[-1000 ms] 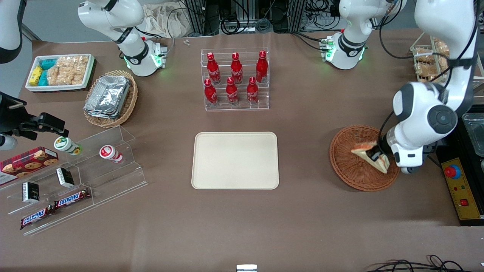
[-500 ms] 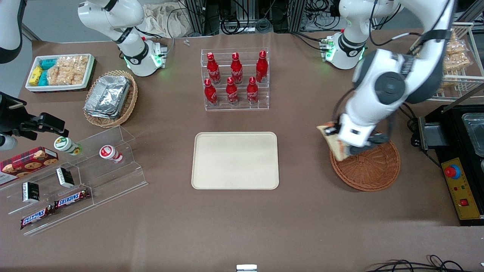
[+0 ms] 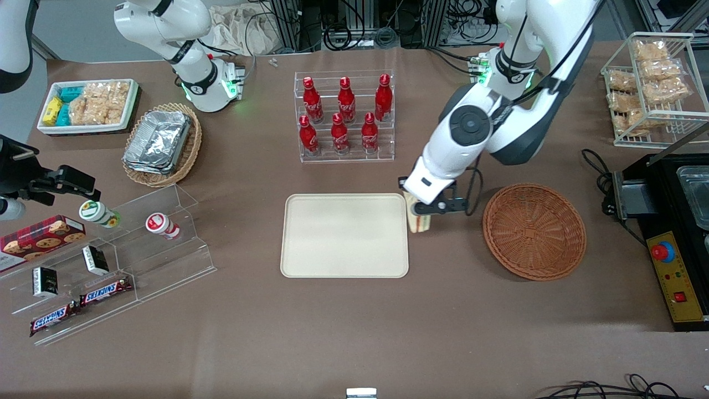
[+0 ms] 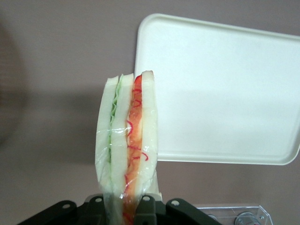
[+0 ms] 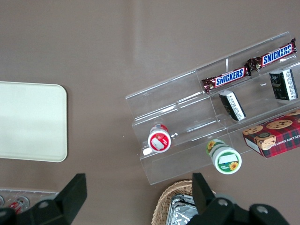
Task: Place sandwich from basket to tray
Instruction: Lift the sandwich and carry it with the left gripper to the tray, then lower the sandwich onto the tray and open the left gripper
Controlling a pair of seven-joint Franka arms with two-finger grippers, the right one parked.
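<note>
- Your gripper (image 3: pixel 419 217) was clamped on the sandwich (image 3: pixel 417 221), held above the table.
- It hung between the tray (image 3: pixel 344 235) and the basket (image 3: pixel 534 231), beside the tray's rim.

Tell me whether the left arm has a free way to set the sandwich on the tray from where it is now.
Probably yes. The gripper is shut on the sandwich, raised just beside the tray at its edge toward the basket. The tray's surface is bare, and nothing stands between them.
</note>
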